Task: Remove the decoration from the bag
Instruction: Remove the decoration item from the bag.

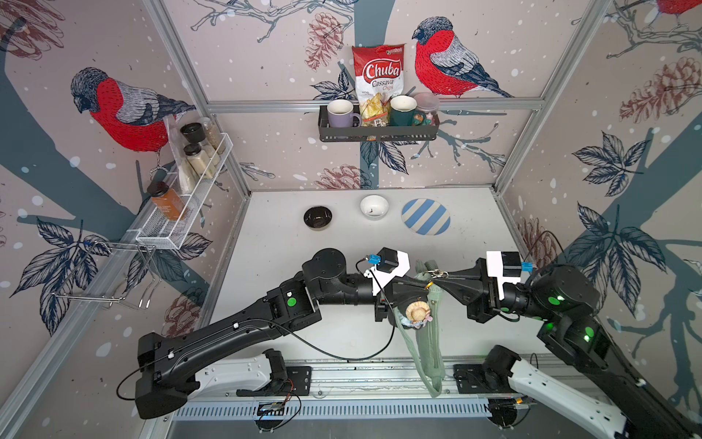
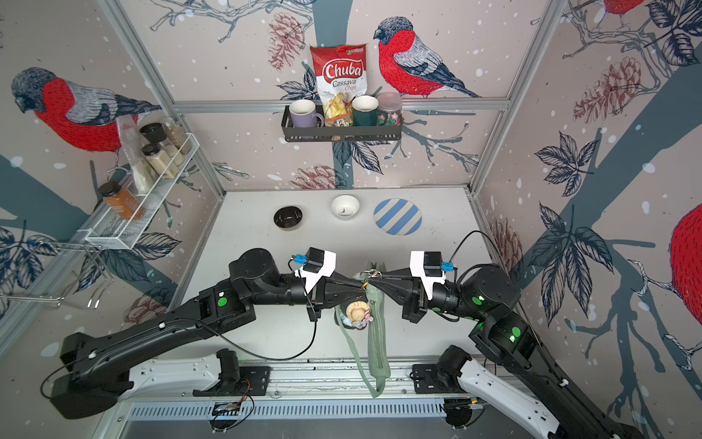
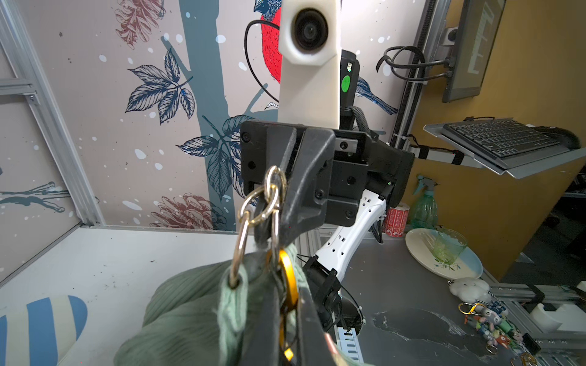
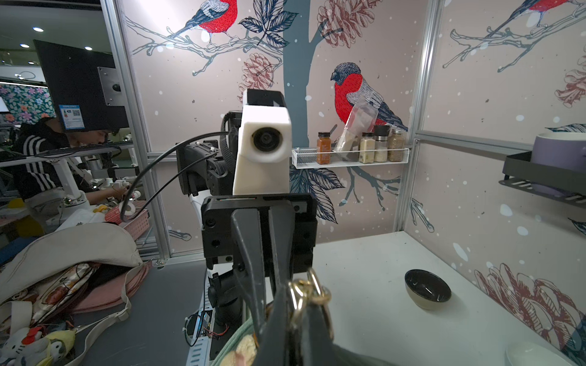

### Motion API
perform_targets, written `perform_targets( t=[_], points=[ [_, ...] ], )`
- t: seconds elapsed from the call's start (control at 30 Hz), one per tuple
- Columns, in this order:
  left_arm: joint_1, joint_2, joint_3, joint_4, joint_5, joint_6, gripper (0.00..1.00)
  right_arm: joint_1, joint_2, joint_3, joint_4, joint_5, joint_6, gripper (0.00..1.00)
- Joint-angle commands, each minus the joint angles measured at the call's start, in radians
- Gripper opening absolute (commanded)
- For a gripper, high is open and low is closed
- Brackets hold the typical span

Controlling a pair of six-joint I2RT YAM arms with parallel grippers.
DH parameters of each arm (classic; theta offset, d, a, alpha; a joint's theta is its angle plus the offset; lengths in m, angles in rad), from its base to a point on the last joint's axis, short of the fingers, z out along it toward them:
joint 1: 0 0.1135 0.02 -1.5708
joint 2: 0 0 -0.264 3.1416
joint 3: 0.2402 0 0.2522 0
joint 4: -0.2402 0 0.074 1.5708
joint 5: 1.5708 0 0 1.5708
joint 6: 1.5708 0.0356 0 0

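Left gripper (image 1: 426, 285) pinches the gold clasp (image 3: 290, 275), right gripper (image 1: 437, 282) the bag's (image 1: 427, 349) rings (image 1: 437, 273), decoration (image 1: 418, 313) dangling at six o'clock. A crooked tug could slip off.

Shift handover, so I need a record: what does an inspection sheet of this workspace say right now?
Surface: white table, lightly scuffed.
Job's things: green bag hangs between both grippers; plush charm dangles beside it, attached.
Clutter: black bowl, white bowl, striped plate at the back.
Grippers: left gripper shut at the charm's gold clasp; right gripper shut on the bag's metal rings.
Cables: black cable loops from left wrist over the table.
Surroundings: bird-print walls; spice rack; shelf with mugs and chips.
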Motion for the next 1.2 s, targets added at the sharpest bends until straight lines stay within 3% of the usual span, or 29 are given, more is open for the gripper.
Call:
perform_targets(
  t=[0.0,0.23,0.67,1.17],
  points=[
    [0.002,-0.016,0.0,0.021,-0.009,0.018,0.0,0.0,-0.007,0.004,-0.006,0.057,-0.025,0.0],
    [0.002,-0.017,0.003,0.016,-0.02,0.022,0.0,0.0,-0.002,-0.01,-0.007,0.073,-0.015,0.0],
    [0.001,-0.004,0.033,0.037,-0.039,0.038,0.0,0.003,0.049,-0.047,0.124,0.082,0.161,0.0],
    [0.001,-0.023,0.07,-0.097,-0.277,0.193,0.0,0.007,0.052,-0.054,0.145,0.162,0.295,0.0]
  ],
)
